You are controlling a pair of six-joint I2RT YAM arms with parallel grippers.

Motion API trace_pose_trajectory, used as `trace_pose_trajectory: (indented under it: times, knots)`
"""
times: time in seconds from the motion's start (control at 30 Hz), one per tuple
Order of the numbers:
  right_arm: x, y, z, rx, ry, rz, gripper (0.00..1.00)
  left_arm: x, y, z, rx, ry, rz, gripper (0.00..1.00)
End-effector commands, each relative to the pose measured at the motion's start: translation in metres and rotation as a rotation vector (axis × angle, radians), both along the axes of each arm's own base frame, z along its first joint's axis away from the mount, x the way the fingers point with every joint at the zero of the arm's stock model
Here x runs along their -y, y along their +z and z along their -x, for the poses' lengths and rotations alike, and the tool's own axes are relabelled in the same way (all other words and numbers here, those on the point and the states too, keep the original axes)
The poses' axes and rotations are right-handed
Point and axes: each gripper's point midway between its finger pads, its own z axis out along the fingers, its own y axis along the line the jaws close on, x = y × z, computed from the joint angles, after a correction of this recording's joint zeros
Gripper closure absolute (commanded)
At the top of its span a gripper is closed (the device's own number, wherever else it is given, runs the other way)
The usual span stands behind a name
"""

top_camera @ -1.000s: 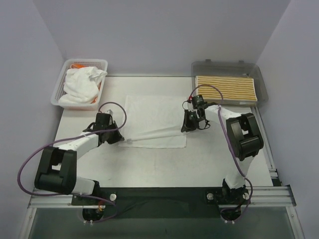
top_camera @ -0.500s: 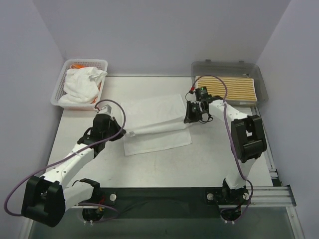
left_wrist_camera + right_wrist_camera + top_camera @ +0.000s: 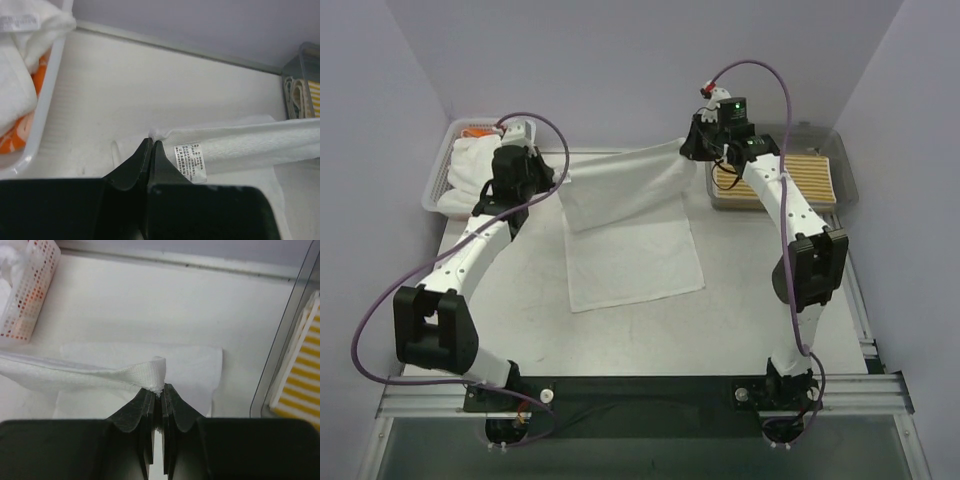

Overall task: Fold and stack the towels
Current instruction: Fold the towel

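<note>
**Half-Fold of the White Towel: Laying the Raised Edge**

We hold the white towel by one edge, with a corner in each pincer. The left pincer is clamped on the corner just beside the care label. The right pincer is clamped on the other corner, and a tuft of cloth shows between its closed jaws. In the top view the held edge hangs in the air across the upper middle of the frame, its right end sitting higher in the frame than its left. The rest of the towel lies flat on the table at centre frame.

We judge the step in hand to be the half-fold, in which the raised edge goes down onto the far edge of the flat part. To do it well:

1. Level the two pincers, so that the edge comes down square and not skewed.
2. Hold the span taut, without dragging the flat part across the table.
3. Lower both corners together, each onto the corner beneath it.
4. Part the jaws only once the cloth rests on the cloth, and lift straight up.

Mind the sides. The basket at upper left, with the basket towels, is near the left arm. The tray at upper right, with the striped towel, is near the right pincer.
</note>
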Motion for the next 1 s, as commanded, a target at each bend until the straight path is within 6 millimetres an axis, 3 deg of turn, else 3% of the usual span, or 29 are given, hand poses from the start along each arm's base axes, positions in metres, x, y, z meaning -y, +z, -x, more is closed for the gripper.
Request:
trace_pose_trajectory:
  times: [0.0, 0.03, 0.07, 0.1, 0.17, 0.2, 0.27, 0.3, 0.43, 0.53, 0.67, 0.77, 0.8, 0.93, 0.97]
  knots:
    - [0.019, 0.019, -0.047, 0.117, -0.076, 0.070, 1.00, -0.029, 0.065, -0.047, 0.190, 0.073, -0.076, 1.00]
    - [0.018, 0.025, -0.054, 0.145, -0.078, 0.070, 1.00, -0.032, 0.091, -0.057, 0.252, 0.083, -0.079, 1.00]
    - [0.015, 0.040, -0.068, 0.208, -0.078, 0.060, 1.00, -0.033, 0.098, -0.064, 0.268, 0.088, -0.080, 1.00]
    - [0.014, 0.044, -0.074, 0.237, -0.078, 0.054, 1.00, -0.036, 0.090, -0.075, 0.256, 0.093, -0.090, 1.00]
    - [0.010, 0.055, -0.087, 0.314, -0.075, 0.036, 1.00, -0.040, 0.109, -0.089, 0.307, 0.097, -0.116, 1.00]
    - [0.008, 0.053, -0.091, 0.329, -0.069, 0.035, 1.00, -0.041, 0.101, -0.099, 0.295, 0.098, -0.128, 1.00]
    - [0.005, 0.058, -0.099, 0.378, -0.066, 0.023, 1.00, -0.047, 0.111, -0.109, 0.323, 0.102, -0.143, 1.00]
    - [0.004, 0.050, -0.102, 0.376, -0.060, 0.028, 1.00, -0.049, 0.105, -0.115, 0.312, 0.104, -0.149, 1.00]
    - [0.003, 0.043, -0.107, 0.416, -0.058, 0.028, 1.00, -0.066, 0.110, -0.126, 0.343, 0.129, -0.138, 1.00]
    - [0.007, 0.051, -0.114, 0.467, -0.078, 0.042, 1.00, -0.069, 0.112, -0.128, 0.355, 0.110, -0.124, 1.00]
    - [0.011, 0.073, -0.121, 0.565, -0.108, 0.040, 1.00, -0.055, 0.104, -0.123, 0.355, 0.032, -0.088, 1.00]
    - [0.015, 0.082, -0.123, 0.603, -0.119, 0.051, 1.00, -0.048, 0.091, -0.113, 0.338, -0.001, -0.062, 1.00]
    - [0.014, 0.084, -0.121, 0.607, -0.114, 0.051, 1.00, -0.047, 0.096, -0.107, 0.347, -0.006, -0.055, 1.00]
    - [0.011, 0.071, -0.106, 0.572, -0.072, 0.059, 1.00, -0.050, 0.082, -0.087, 0.324, 0.008, -0.051, 1.00]
    - [0.011, 0.061, -0.096, 0.544, -0.060, 0.068, 1.00, -0.050, 0.069, -0.082, 0.297, 0.007, -0.052, 1.00]
